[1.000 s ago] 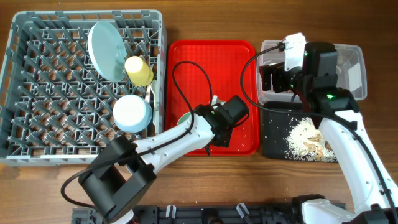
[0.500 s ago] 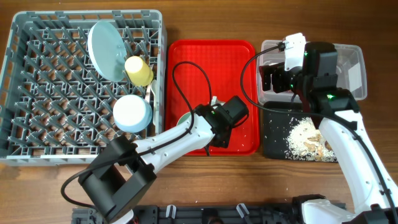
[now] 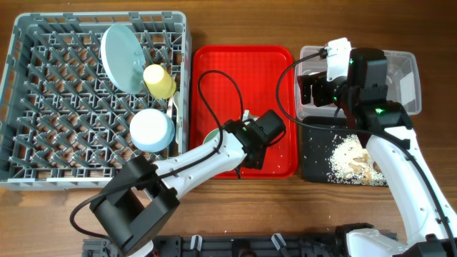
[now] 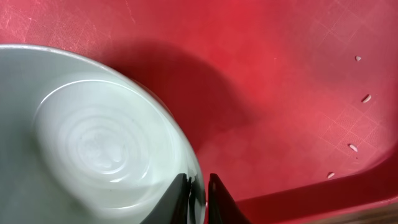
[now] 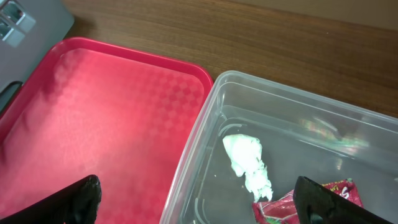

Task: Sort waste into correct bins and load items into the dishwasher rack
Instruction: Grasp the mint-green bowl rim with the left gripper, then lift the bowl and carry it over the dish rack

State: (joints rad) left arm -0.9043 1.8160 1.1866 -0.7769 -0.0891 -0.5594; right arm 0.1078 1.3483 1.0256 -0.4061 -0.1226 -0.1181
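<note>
Left wrist view: the left gripper [image 4: 198,186] clamps the pale green bowl [image 4: 93,143] by its rim on the red tray [image 4: 280,74]; the dishwasher rack [image 3: 57,143] lies leftward, on this arm's side

Your overhead view looks straight down on the bench [image 3: 36,214] from far enough to take in everything: rack [image 3: 43,107] left of the tray [image 3: 243,71], tub [image 3: 410,61] right of it. Your left wrist view sits very close above the tray's floor, angled down, with a bowl [image 4: 93,143] filling its left side. Your right wrist view looks down from over the tub toward the tray's adjoining corner. All three views share the tray.
</note>
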